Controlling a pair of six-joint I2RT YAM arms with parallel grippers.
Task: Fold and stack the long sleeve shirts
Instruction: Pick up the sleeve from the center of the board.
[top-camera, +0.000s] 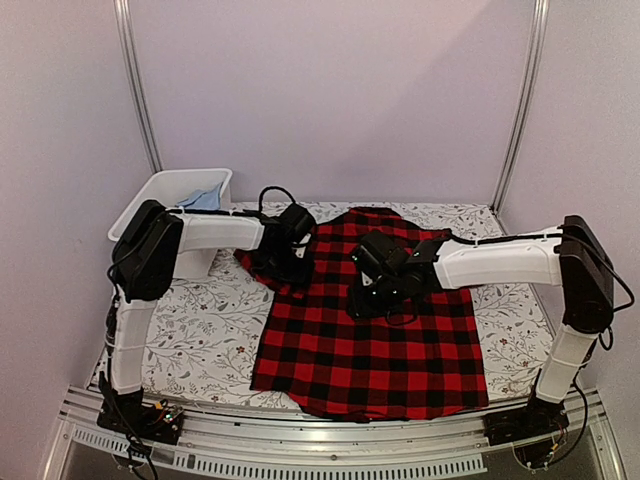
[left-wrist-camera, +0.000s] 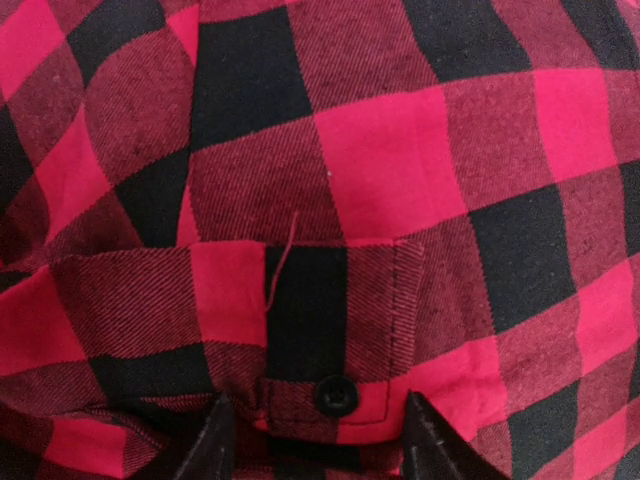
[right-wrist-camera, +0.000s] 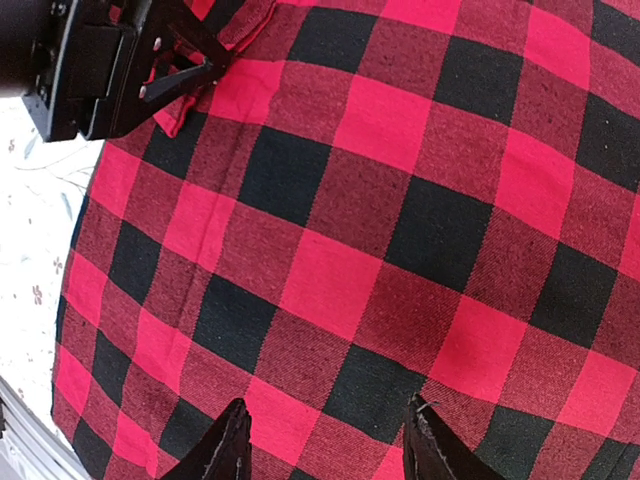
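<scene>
Top external view: the red-and-black check shirt (top-camera: 370, 350) lies spread flat on the flowered tabletop (top-camera: 200, 330). We see our left fingers (left-wrist-camera: 215, 445) standing apart either side of a buttoned cuff (left-wrist-camera: 335, 395) at the shirt's left edge, while our right fingers (right-wrist-camera: 228, 450) stand apart over its middle, gripping nothing.

Shirt (left-wrist-camera: 380, 170): woven twill cloth, matt, faintly fuzzy.
Cuff button (left-wrist-camera: 336, 397): glossy black plastic.
Table cover (top-camera: 200, 330): matt, printed.
Bin (top-camera: 165, 190): smooth white plastic.
Frame rail (top-camera: 300, 445): ribbed bare metal.
</scene>
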